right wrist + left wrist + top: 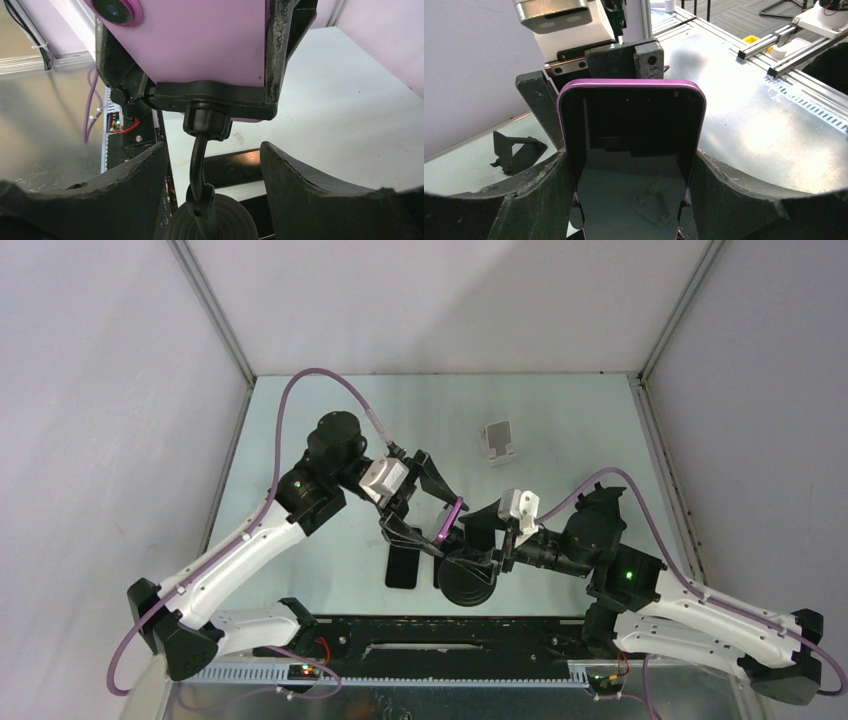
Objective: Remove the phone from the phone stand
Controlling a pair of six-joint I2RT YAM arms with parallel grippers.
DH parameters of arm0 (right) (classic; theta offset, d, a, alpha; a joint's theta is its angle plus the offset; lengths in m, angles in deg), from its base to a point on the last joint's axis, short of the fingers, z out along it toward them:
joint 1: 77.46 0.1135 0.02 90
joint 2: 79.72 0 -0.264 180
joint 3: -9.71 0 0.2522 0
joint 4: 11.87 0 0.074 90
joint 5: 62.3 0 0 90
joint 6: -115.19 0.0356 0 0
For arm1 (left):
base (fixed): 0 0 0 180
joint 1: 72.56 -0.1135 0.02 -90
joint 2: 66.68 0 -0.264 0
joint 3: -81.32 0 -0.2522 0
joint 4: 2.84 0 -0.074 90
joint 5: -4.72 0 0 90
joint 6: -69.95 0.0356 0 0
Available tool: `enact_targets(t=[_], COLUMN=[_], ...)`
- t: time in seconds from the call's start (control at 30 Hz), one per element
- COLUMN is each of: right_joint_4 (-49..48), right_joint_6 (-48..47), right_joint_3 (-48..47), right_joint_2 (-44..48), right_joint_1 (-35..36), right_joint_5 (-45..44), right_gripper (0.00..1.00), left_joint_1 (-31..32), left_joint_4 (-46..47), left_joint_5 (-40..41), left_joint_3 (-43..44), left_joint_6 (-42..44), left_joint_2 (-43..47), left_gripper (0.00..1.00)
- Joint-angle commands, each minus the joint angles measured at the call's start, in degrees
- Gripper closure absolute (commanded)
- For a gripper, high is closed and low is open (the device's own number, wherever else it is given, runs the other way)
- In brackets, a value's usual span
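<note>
1. Work surface: a pale green flat table (560,420) carries a few items. The white-and-black left arm (240,550) and the matching right arm (700,615) both reach toward its middle.

2. Phone stand: I see a black phone stand (467,580) with a round ribbed base (212,220), a thin bent neck (198,170) and a wide clamp cradle (210,97) on a ball joint. The base hangs above the table near the front edge.

3. Phone: a slim rectangular phone with a glossy purple frame (631,150) is raised above the table and tilted, over the stand's base. Its screen is dark and unlit, with rounded corners. Its back (200,35) is plain lilac. The cradle lies against the lower end of that back.

4. Left gripper (631,160): the jaws are clamped on the phone, one worn black finger (524,200) pressed to each long edge.

5. Right gripper (212,150): the jaws stand apart, one finger (125,185) on either side of the stand's neck, touching neither the neck nor the phone.

6. Other items: a flat black rectangle (402,568) lies on the table just left of the base. A small white stand (498,440) sits well apart, toward the back.

7. Detail: a round camera lens with a purple ring (112,10) sits at one corner of the phone's back.
</note>
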Motion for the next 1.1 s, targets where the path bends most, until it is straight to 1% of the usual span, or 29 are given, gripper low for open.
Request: enact_targets(t=[0.0, 0.17, 0.4, 0.6, 0.77, 0.93, 1.07], right_joint_4=[-4.81, -5.79, -6.63, -7.08, -8.17, -9.03, -9.35], right_joint_6=[0.51, 0.49, 0.51, 0.51, 0.51, 0.51, 0.51], right_joint_3=[-0.05, -0.05, -0.03, -0.05, -0.05, -0.05, -0.05], right_joint_2=[-0.59, -1.15, -1.71, -3.36, -4.33, -4.53, -4.51], right_joint_1=[0.83, 0.83, 0.83, 0.84, 0.85, 0.85, 0.83], right_joint_5=[-3.38, -4.95, -2.28, -3.1, -4.04, -5.04, -5.04], right_gripper=[0.3, 0.33, 0.36, 0.43, 0.47, 0.58, 0.59], left_joint_1=[0.43, 0.47, 0.56, 0.67, 0.77, 1.05, 1.25], left_joint_4=[5.1, 5.32, 5.93, 8.42, 9.15, 9.54, 9.55], left_joint_5=[1.91, 2.17, 3.16, 3.48, 3.85, 3.82, 3.9], left_joint_3=[1.61, 1.7, 1.52, 1.6, 1.61, 1.38, 1.2], left_joint_6=[-0.48, -0.99, -1.76, -4.04, -4.63, -4.96, -5.15], left_joint_2=[1.17, 0.02, -0.98, -1.77, -2.06, -2.25, -2.5], left_gripper=[1.0, 1.0, 1.0, 1.0, 1.0, 1.0, 1.0])
